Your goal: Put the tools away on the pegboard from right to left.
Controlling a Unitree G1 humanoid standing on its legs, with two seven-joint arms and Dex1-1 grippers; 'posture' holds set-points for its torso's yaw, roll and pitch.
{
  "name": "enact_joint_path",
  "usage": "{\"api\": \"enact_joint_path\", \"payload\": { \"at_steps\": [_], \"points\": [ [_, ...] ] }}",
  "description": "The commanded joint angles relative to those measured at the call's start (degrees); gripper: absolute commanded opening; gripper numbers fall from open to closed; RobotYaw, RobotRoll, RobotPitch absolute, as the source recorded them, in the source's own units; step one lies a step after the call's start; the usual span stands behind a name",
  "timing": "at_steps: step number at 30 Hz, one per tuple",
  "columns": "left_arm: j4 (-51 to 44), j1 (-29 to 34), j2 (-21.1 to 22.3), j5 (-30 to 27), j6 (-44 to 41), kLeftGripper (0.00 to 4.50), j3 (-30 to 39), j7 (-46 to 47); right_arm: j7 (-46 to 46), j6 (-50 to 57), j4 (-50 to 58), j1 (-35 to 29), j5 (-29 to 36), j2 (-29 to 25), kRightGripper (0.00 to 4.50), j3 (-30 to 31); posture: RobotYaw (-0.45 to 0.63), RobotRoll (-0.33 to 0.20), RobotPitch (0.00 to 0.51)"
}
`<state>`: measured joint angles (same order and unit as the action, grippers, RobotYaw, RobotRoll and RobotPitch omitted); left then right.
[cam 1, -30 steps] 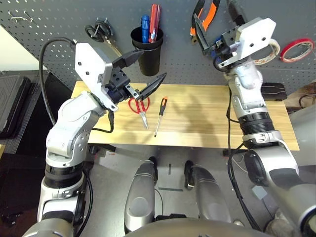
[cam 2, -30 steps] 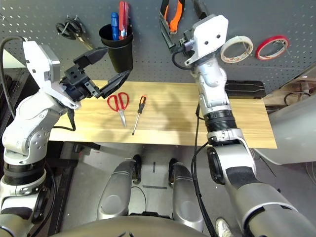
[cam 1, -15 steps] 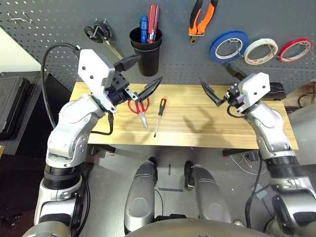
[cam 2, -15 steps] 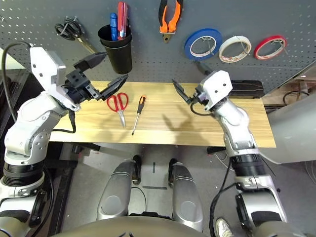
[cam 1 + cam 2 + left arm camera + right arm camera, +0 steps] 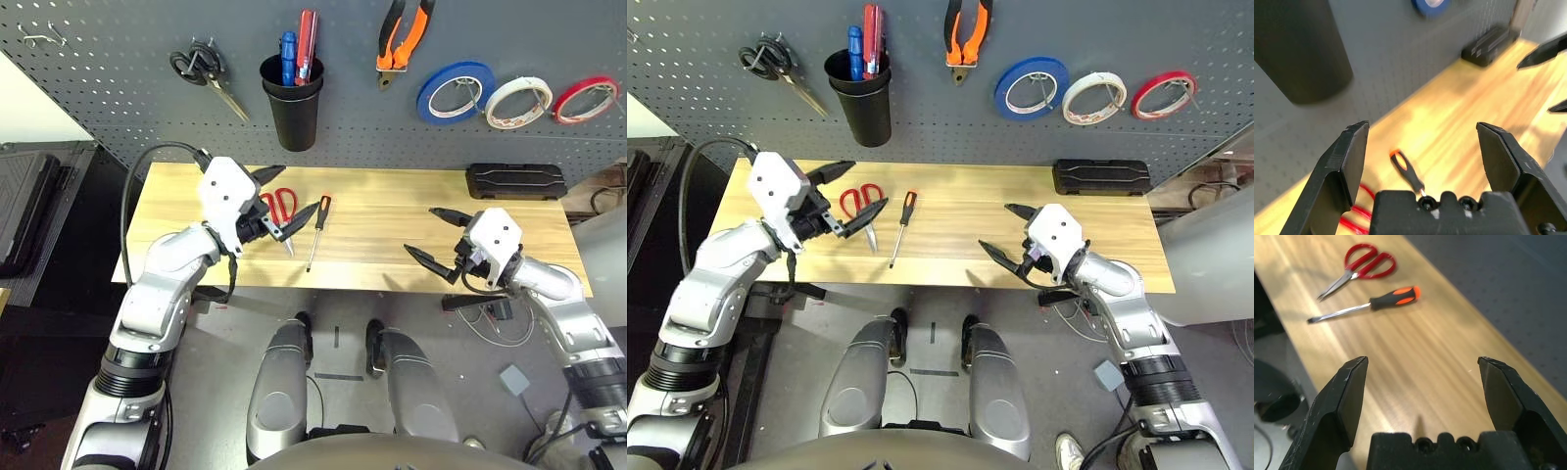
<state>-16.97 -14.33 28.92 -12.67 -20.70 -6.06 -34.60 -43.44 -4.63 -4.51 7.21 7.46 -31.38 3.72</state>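
On the pegboard point(image 5: 118, 49) hang the orange-and-black pliers point(image 5: 402, 39) and the whitish tape roll point(image 5: 517, 101). The red-handled scissors point(image 5: 279, 208) and the black-and-orange screwdriver point(image 5: 316, 229) lie side by side on the wooden table point(image 5: 392, 245), left of centre. My left gripper point(image 5: 294, 192) is open, well above the scissors, nothing between its fingers. My right gripper point(image 5: 421, 231) is open and empty over the table's front right. In the right wrist view the scissors point(image 5: 1364, 267) and screwdriver point(image 5: 1381, 301) lie well ahead of the fingers.
Black-handled scissors point(image 5: 206, 78) hang at the pegboard's left. A black cup point(image 5: 292, 98) beside them holds blue and red tools. A blue tape roll point(image 5: 454, 90) and a red one point(image 5: 588, 98) flank the whitish roll. A black case point(image 5: 516, 181) lies at the table's back right.
My right arm has come down from the pegboard by the pliers to low over the table's front right. My left gripper has dropped closer to the red scissors. Both stayed open.
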Motion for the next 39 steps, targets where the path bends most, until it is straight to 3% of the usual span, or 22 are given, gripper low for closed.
{"api": "enact_joint_path", "payload": {
  "at_steps": [1, 17, 27, 39],
  "points": [
    [2.0, 0.5, -0.7, 2.7, -2.3, 4.50, -2.7, 1.1, -0.9, 1.3, -0.7, -1.3, -1.8, -1.2, 4.47, 1.0, 0.21, 0.000, 0.262],
    [14.5, -6.6, -9.4, 9.7, -9.5, 4.50, -9.6, 5.8, -0.9, 1.5, -4.2, 0.4, -5.7, 0.1, 4.47, 3.7, 0.19, 0.000, 0.281],
    [33.9, -16.8, -16.5, 14.9, -12.4, 4.50, -10.2, 11.4, -0.6, 2.1, -4.1, 0.9, -7.1, 1.3, 4.47, 5.2, 0.18, 0.000, 0.299],
    [60.9, -29.2, -24.7, 17.3, -6.4, 4.50, -7.9, 17.8, -0.2, 2.9, -2.0, -0.4, -8.4, 1.7, 4.47, 6.0, 0.13, 0.000, 0.322]
  ]
}}
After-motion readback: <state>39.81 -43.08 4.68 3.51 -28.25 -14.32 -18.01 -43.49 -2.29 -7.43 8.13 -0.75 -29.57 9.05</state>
